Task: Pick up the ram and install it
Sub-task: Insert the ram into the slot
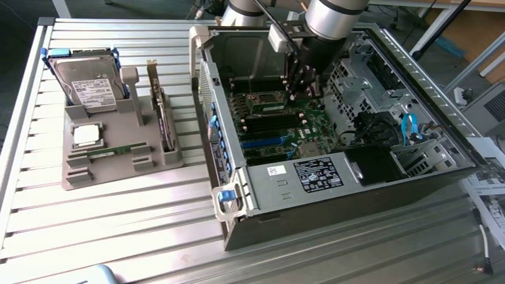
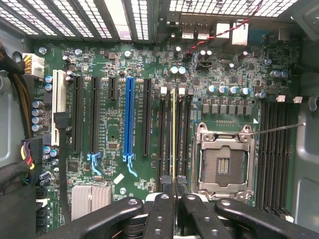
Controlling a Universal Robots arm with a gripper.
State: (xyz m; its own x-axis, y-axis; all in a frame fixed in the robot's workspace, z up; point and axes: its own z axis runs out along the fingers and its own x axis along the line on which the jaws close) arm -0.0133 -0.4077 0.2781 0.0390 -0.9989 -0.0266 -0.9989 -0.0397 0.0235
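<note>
Gripper (image 2: 174,198), black and two-fingered, is pressed onto the slim green circuit-board ram stick (image 2: 173,134), seen edge-on in the wrist view. The ram stick hangs directly over the bank of long black memory slots (image 2: 165,134), beside the empty silver processor socket (image 2: 224,164), inside the open grey computer case (image 1: 261,195). Whether its edge touches a slot cannot be told. Judgement: good seating needs the board parallel to one slot, notch matched, and straight, even pressure. A like green stick (image 1: 106,152) lies in the grey tray (image 1: 79,177).
</note>
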